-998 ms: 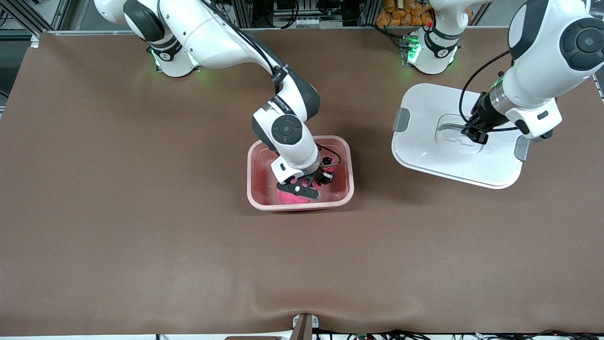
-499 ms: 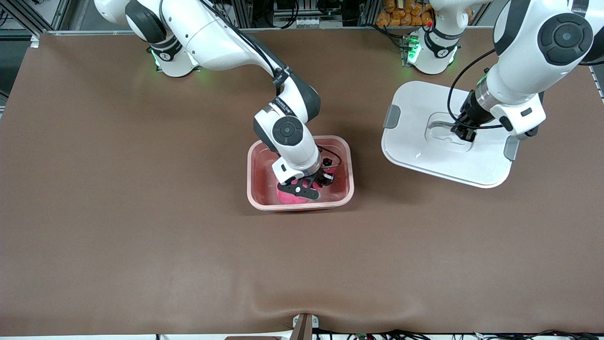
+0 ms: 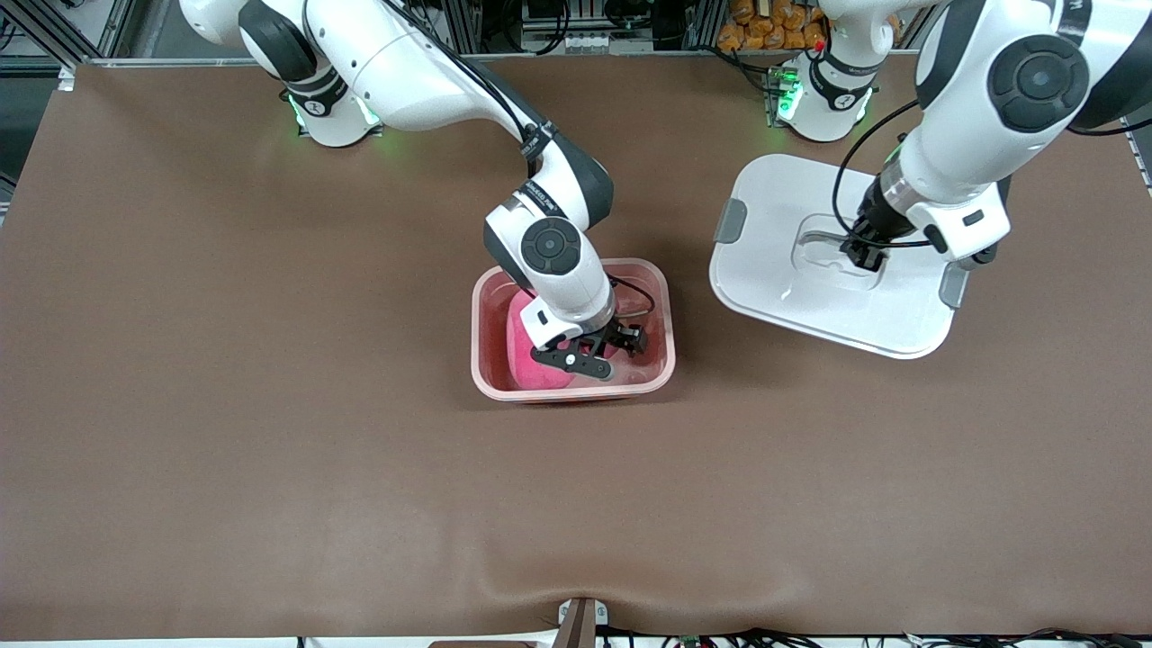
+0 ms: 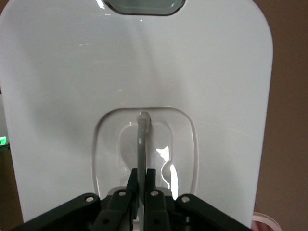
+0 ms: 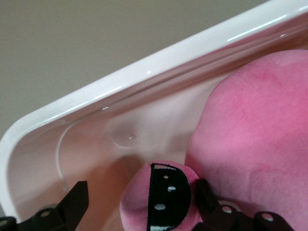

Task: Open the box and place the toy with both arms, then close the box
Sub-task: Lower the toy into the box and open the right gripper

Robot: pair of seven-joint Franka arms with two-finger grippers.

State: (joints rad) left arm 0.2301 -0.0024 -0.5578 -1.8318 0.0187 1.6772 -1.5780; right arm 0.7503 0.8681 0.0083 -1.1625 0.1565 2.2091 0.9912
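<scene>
Nearest the front camera, one rectangular translucent pink plastic box (image 3: pixel 572 387) with rounded corners sits lidless on the brown desk (image 3: pixel 270 468), about midway between the two arms' ends. Inside it lies one rounded hot-pink plush toy (image 3: pixel 531 355), pressed close to the wall toward the right arm's end; the right wrist view shows its dark face mark with pale dots (image 5: pixel 166 195) and the box's pale rim (image 5: pixel 120 86) just beside it. Down into the box reaches the right pincer (image 3: pixel 598 354), its black fingers spread wide apart with the toy's smaller bump between them, no longer squeezed. Its white wrist covers much of the box's opening from above.

Farther from the camera, toward the left arm's end, one white plastic lid (image 3: pixel 810 306) with two grey side clips is carried by the left pincer (image 3: pixel 864 255), whose fingers are clamped tight on the grey bar of the recessed handle (image 4: pixel 142 144).
</scene>
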